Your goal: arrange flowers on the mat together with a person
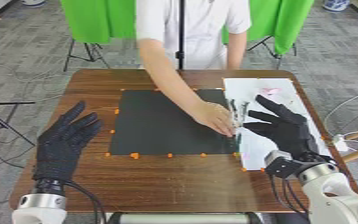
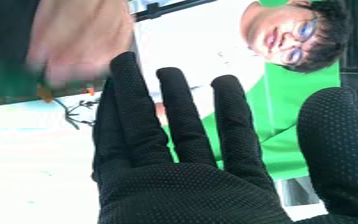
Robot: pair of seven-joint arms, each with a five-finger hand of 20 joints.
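My right hand (image 1: 286, 130) is open over the white sheet (image 1: 257, 147), with nothing in it. At the right edge of the black mat (image 1: 162, 120), a person's hand (image 1: 213, 117) reaches down over thin stems and leaves (image 1: 238, 107); its hold on them cannot be told. A pink flower (image 1: 270, 91) lies on the sheet's far part. Left of the mat, my left hand (image 1: 64, 145) is open and apart from everything. In the right wrist view, my right hand (image 2: 193, 185) has straight fingers, close to the person's blurred hand (image 2: 82, 40) and a dark sprig (image 2: 73, 112).
Small orange marks (image 1: 135, 155) line the mat's edges on the brown table (image 1: 175, 185). The person's forearm (image 1: 169, 75) crosses the table's far edge. A black pole (image 1: 181, 30) and green cloths (image 1: 278, 25) stand behind it.
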